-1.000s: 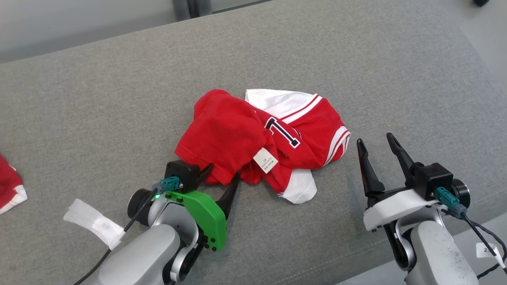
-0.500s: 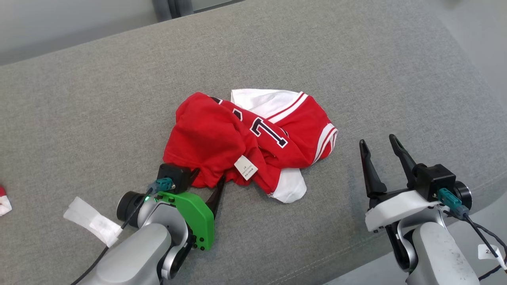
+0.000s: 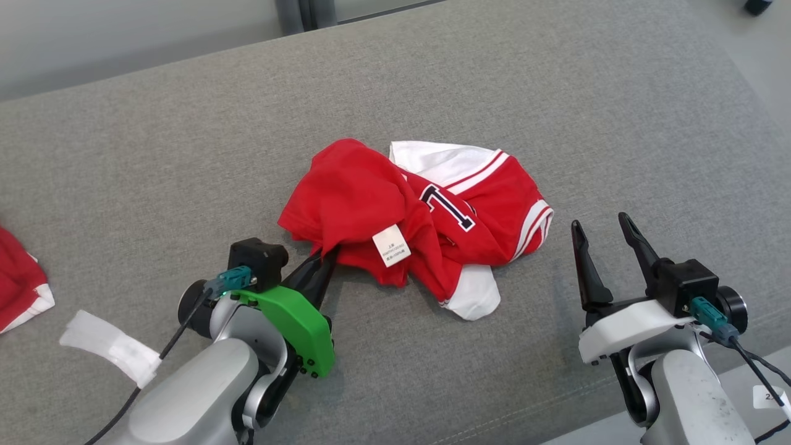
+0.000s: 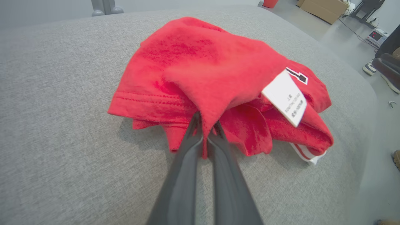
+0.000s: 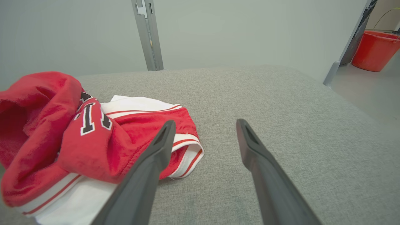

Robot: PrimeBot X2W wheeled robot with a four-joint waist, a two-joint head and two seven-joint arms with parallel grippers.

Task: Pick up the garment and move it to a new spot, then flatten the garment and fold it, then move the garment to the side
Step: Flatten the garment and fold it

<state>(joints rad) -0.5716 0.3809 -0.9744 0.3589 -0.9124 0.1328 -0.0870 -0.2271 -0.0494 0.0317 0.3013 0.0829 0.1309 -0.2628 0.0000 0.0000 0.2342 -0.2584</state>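
the left gripper (image 3: 325,256), spread around the hem a moment ago, now pinches the crumpled red-and-white cotton jersey (image 3: 364,198) at its 7 o'clock edge, mid grey fabric cushion (image 3: 185,154); the lift looks ready. the right gripper (image 3: 600,224), at 4 o'clock, stays spread.

The garment (image 3: 371,204) lies mid-table (image 3: 556,93) — the left hand (image 3: 329,252) at its near left edge, the right hand (image 3: 600,222) apart to its right, another cloth (image 3: 18,284) far left.
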